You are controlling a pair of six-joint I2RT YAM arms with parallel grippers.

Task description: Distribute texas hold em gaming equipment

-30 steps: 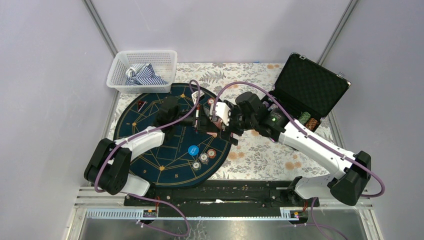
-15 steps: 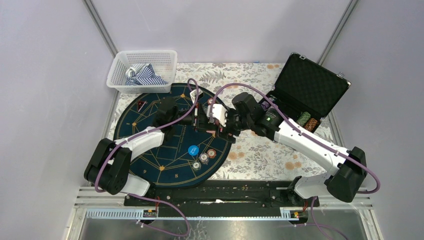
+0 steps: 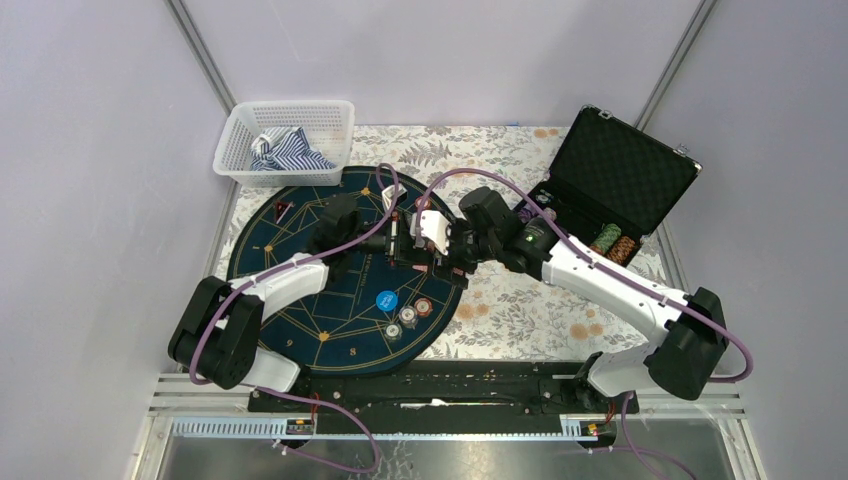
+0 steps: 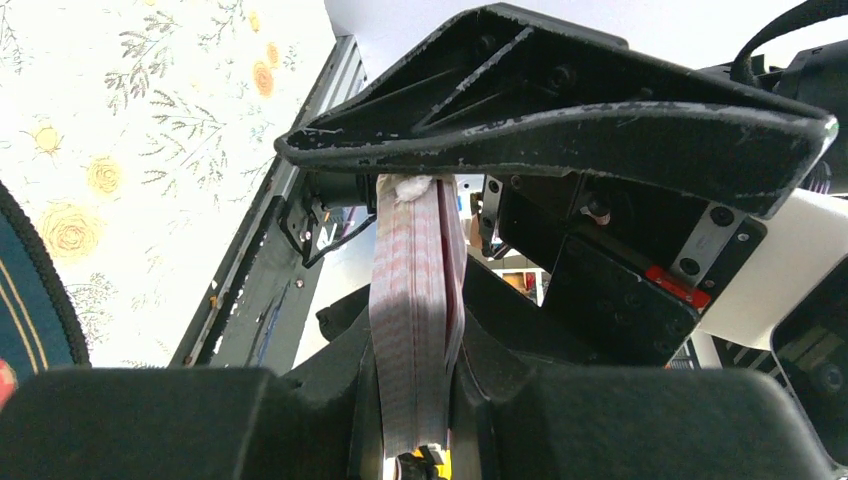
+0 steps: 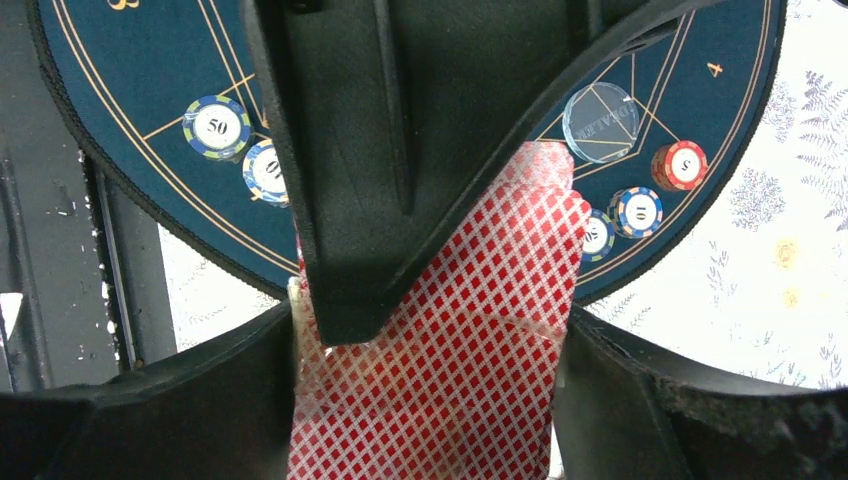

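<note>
Both grippers meet above the right part of the dark blue mat [image 3: 300, 290]. A deck of red-backed cards [image 3: 410, 246] is between them. My left gripper [image 3: 396, 240] is shut across the deck's thickness; the left wrist view shows the deck edge-on [image 4: 412, 300] between its fingers. My right gripper [image 3: 426, 254] is shut on the deck's side edges; the right wrist view shows the red diamond back [image 5: 470, 370]. The left gripper's finger [image 5: 370, 150] lies over that back. On the mat below are several chips [image 5: 216, 126] and a dealer disc.
An open black foam-lined case [image 3: 620, 180] with chip stacks [image 3: 620, 243] stands at the right. A white basket [image 3: 285, 140] with striped cloth is at the back left. A small red card [image 3: 284, 209] lies on the mat's far left. A flowered cloth [image 3: 540, 310] covers the table.
My right gripper has moved left and a little toward me, closing in on the deck. The left arm has barely moved.
</note>
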